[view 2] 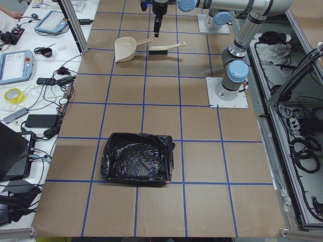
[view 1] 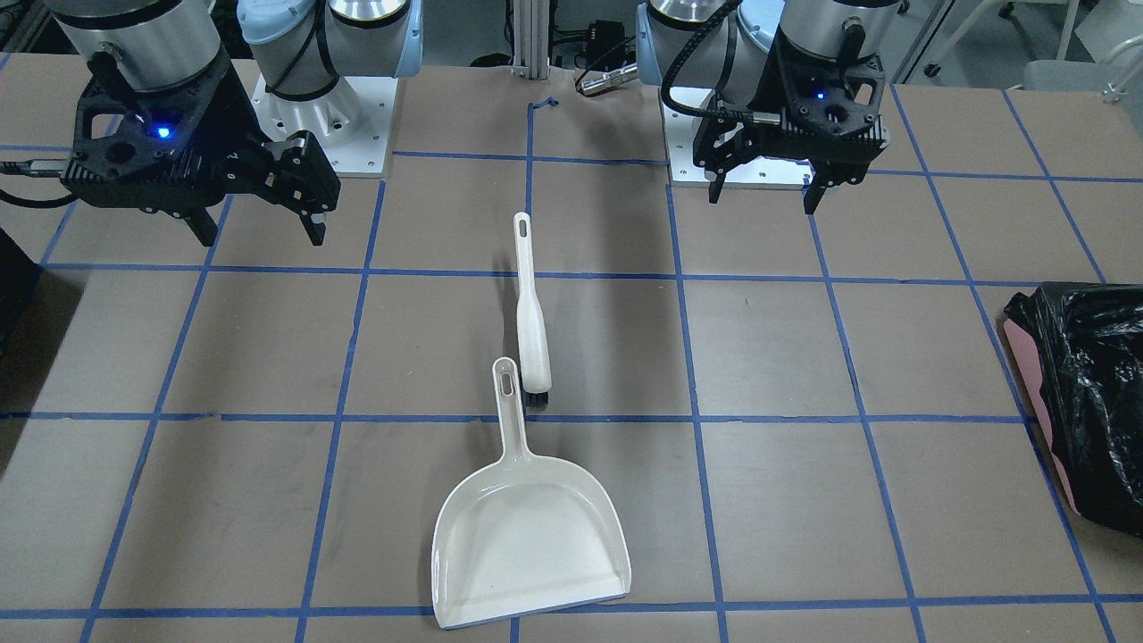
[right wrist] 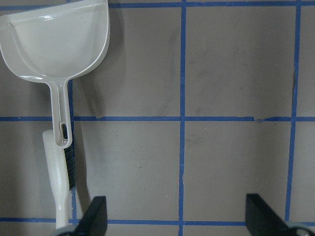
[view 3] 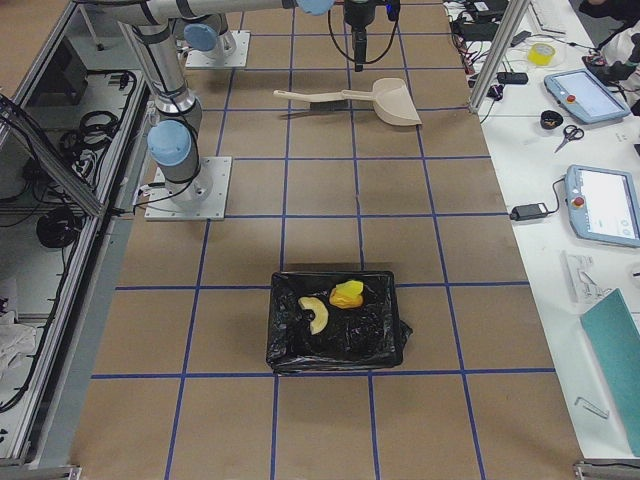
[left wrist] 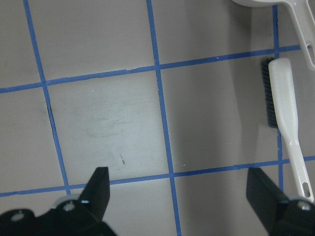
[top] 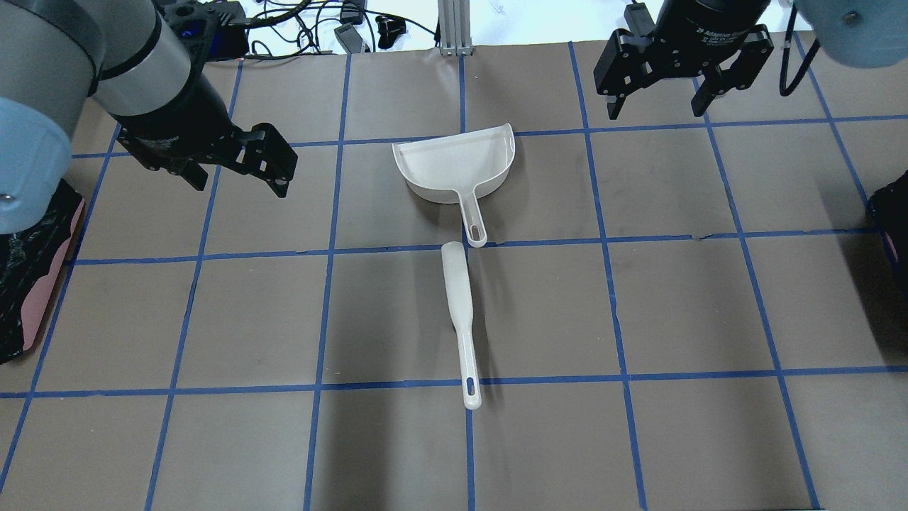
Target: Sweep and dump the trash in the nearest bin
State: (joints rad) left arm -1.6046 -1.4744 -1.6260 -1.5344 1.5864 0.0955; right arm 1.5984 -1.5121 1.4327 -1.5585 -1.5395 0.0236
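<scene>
A yellow wedge (view 3: 347,294) and a pale yellow curved slice (view 3: 316,314) lie inside a black-bag-lined bin (view 3: 290,345) at the robot's right end of the table. That bin shows as a dark sliver in the overhead view (top: 895,234). The brown-orange lump is out of view. The white dustpan (top: 461,167) lies empty mid-table, with the white brush (top: 460,305) behind its handle. My left gripper (top: 237,186) (left wrist: 179,196) hangs open and empty, left of the dustpan. My right gripper (top: 654,112) (right wrist: 174,216) hangs open and empty, right of it.
A second bin lined with a black bag (view 2: 136,159) stands at the robot's left end, with nothing in it; its pink side shows in the front view (view 1: 1040,420). Blue tape grids the brown table (top: 546,440). Operators' tablets and cables lie past the far edge.
</scene>
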